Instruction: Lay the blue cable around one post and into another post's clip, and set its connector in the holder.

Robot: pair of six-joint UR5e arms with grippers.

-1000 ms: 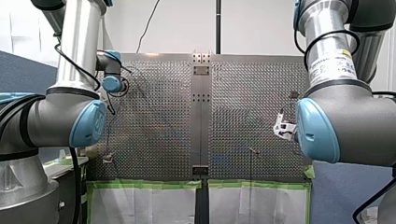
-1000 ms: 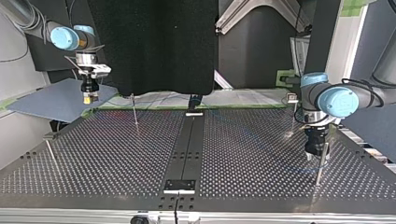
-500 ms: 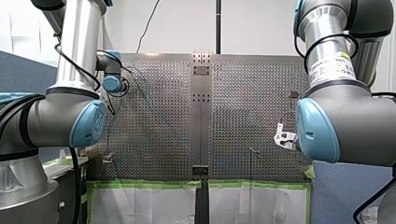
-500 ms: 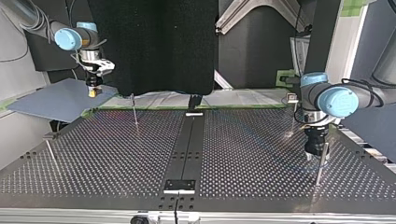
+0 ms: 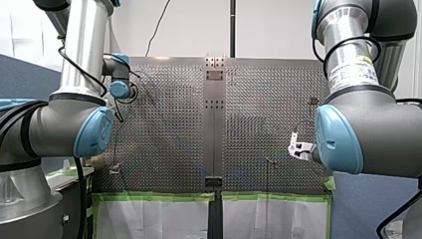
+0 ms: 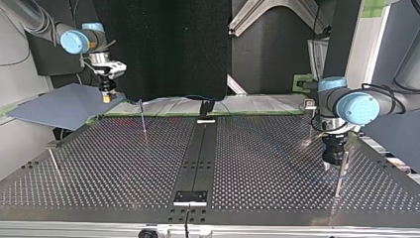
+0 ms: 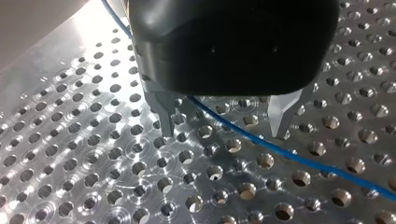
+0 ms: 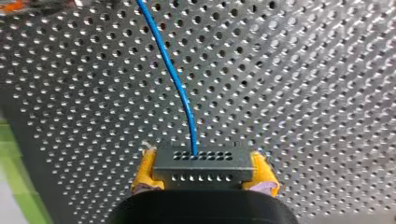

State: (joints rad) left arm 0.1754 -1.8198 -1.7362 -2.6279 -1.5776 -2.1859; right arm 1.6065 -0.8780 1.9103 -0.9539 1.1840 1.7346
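In the right wrist view my right gripper (image 8: 205,183) is shut, its yellow pads (image 8: 145,173) clamping a grey connector (image 8: 201,163) with rows of small holes. The blue cable (image 8: 173,70) runs from the connector away over the perforated table. At the top view's left this gripper (image 6: 106,97) hangs above the table's far edge. My left gripper (image 7: 225,133) is open just above the table, and the blue cable (image 7: 299,156) lies between its metal fingers (image 7: 167,122). At the top view's right that gripper (image 6: 335,161) stands beside a thin post (image 6: 340,174).
More thin posts stand on the table: one (image 6: 143,121) near the far left of the top view, one (image 6: 53,159) at the left edge, one with a clip head (image 6: 309,105) at the far right. A dark centre strip (image 6: 198,153) ends in a small bracket (image 6: 190,197).
My right gripper has moved with the connector toward the top view's right and a little further back; in the front view it has sunk lower. The left arm has stayed still.
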